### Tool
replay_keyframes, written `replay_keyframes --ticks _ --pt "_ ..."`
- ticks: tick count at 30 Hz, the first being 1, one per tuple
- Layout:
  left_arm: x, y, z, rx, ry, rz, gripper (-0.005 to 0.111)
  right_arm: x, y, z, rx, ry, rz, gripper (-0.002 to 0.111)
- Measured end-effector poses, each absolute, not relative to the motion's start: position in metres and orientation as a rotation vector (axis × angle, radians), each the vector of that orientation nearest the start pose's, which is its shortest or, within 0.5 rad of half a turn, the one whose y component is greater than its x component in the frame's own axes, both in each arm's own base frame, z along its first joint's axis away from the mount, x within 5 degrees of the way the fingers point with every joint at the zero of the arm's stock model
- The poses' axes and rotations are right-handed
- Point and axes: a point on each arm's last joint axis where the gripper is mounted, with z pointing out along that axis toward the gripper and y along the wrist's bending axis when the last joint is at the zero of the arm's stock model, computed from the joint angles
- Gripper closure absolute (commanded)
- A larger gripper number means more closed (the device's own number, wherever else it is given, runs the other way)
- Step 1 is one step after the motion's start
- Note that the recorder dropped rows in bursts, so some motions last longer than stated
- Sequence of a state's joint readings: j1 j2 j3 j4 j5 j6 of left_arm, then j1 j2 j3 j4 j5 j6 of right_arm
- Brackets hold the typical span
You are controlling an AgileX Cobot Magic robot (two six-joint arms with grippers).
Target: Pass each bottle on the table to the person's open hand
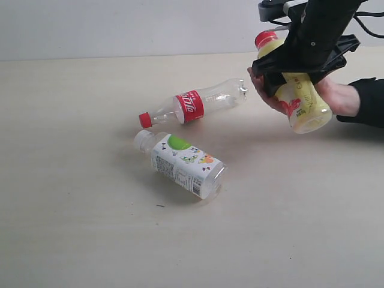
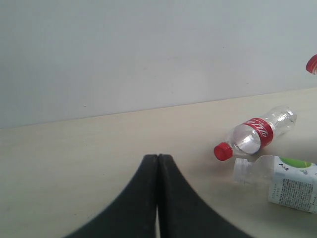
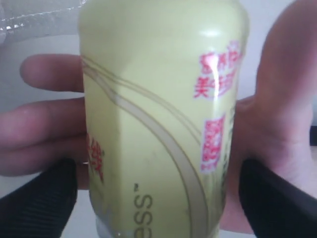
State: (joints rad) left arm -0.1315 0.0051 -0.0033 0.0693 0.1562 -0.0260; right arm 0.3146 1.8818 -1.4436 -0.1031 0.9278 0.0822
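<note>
Glossy, rounded yellow plastic bottle [image 3: 163,124]

Two bottles lie near the middle of the table [image 1: 72,240]. The clear cola bottle [image 1: 193,107] has its red cap toward 8 o'clock. The white-capped bottle [image 1: 183,163] sits just at 6 o'clock of it, with only a slim lane between them. From 7 round to 11 o'clock of that pair the table lies open, and likewise toward 5 and 6 o'clock. At 2 o'clock the way is blocked: the person's open hand [image 1: 341,96], the yellow bottle [image 1: 303,102] lying in it and the right hand [image 1: 300,65] astride it crowd close to the cola bottle's base.
</note>
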Motion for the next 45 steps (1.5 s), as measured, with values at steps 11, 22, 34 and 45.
replay_keyframes --ticks 11,22,34,45 --pt "0.056 -0.006 0.2 0.134 1.636 -0.059 0.107 0.373 0.114 0.247 -0.393 2.736 -0.025 0.007" --pt "0.056 -0.006 0.2 0.134 1.636 -0.059 0.107 0.321 0.099 0.334 -0.397 2.623 0.03 0.007" --pt "0.056 -0.006 0.2 0.134 1.636 -0.059 0.107 0.293 0.115 0.352 -0.532 2.648 0.373 0.065" --pt "0.056 -0.006 0.2 0.134 1.636 -0.059 0.107 0.257 0.13 0.375 -0.764 2.371 0.715 0.108"
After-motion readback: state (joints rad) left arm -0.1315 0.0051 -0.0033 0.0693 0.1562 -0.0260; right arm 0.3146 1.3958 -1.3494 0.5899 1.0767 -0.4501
